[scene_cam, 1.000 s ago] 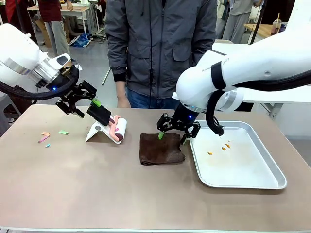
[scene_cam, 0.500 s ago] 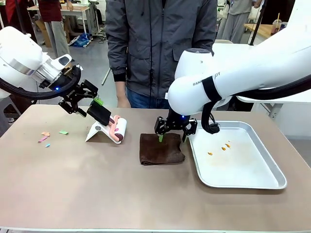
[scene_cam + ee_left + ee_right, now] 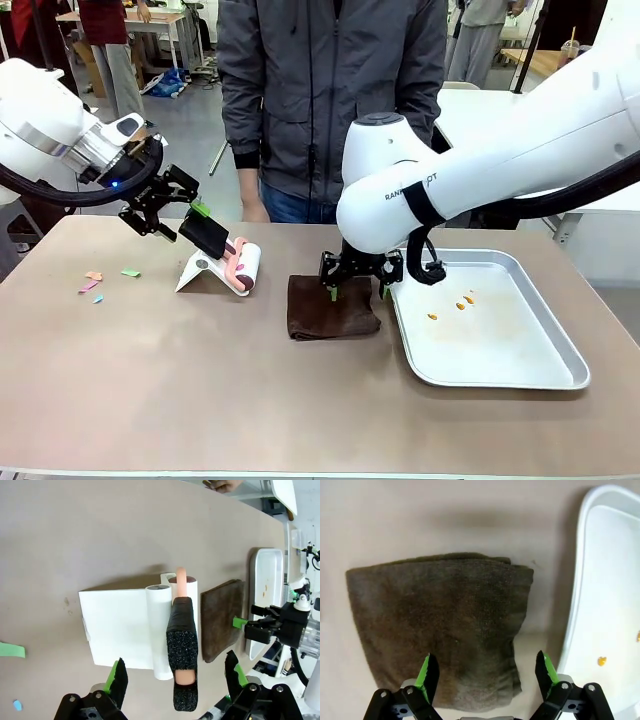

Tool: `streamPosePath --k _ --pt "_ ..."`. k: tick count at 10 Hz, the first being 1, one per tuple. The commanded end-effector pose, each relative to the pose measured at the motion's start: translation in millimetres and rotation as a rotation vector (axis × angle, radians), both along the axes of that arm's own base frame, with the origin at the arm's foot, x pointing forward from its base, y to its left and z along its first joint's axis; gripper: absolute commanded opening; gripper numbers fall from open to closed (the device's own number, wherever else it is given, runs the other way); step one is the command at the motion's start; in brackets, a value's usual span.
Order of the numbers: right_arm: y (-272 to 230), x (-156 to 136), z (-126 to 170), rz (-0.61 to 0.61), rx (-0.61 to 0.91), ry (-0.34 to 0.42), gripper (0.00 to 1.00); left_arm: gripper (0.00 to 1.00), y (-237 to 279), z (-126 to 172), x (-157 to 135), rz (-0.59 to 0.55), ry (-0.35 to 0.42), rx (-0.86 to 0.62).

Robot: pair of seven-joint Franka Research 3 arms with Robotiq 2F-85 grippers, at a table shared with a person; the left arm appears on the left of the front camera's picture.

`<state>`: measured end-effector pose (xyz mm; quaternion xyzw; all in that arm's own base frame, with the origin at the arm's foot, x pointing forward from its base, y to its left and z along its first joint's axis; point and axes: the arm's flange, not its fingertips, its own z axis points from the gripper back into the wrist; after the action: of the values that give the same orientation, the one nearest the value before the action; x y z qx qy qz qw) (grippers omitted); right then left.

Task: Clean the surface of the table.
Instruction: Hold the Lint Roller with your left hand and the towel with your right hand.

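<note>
The beige-brown tabletop (image 3: 200,390) runs the full width of the front view, and everything else rests on it. A person in a grey jacket (image 3: 330,100) stands at its far edge.

Left of centre, a lint roller (image 3: 240,265) leans on a white stand (image 3: 200,272), with its black foam handle pointing up and to the left. The left gripper (image 3: 185,222) hangs at that handle. Its jaws are spread wide, one on each side of the grip, with clear gaps and nothing held.

A few small pink, green and blue paper scraps (image 3: 95,283) lie near the left edge.

In the middle sits a folded dark brown cloth (image 3: 330,310), just left of a silver metal tray (image 3: 500,380). A few orange crumbs (image 3: 465,298) lie on the tray.

The right gripper (image 3: 356,290) points down at the right edge of the cloth. Its jaws are wide and empty, one finger over the cloth and the other over the gap beside the tray. Whether the green pads touch the fabric cannot be told.
</note>
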<state>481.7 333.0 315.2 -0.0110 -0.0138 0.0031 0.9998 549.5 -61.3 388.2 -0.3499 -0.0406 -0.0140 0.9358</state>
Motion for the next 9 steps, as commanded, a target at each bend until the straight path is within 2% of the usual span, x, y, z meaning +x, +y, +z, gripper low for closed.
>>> streamPosePath --k 1,6,7,8,9 --pt "10.6 4.3 -7.1 -0.063 -0.015 -0.029 1.00 1.00 1.1 -0.9 4.1 -0.015 -0.013 -0.036" --pt "12.1 3.2 -15.0 -0.085 0.001 -0.006 1.00 1.00 1.0 -2.2 5.0 -0.006 -0.035 -0.042" --pt "12.5 3.3 -15.6 -0.088 0.003 -0.002 1.00 0.93 0.8 -1.3 4.8 -0.006 -0.039 -0.044" --pt "12.1 2.8 -15.3 -0.091 0.004 0.001 1.00 0.40 1.2 -0.9 4.0 -0.008 -0.043 -0.048" --pt "11.6 2.6 -14.8 -0.094 0.009 0.005 0.40 0.33 1.2 -1.0 3.7 -0.012 -0.043 -0.051"
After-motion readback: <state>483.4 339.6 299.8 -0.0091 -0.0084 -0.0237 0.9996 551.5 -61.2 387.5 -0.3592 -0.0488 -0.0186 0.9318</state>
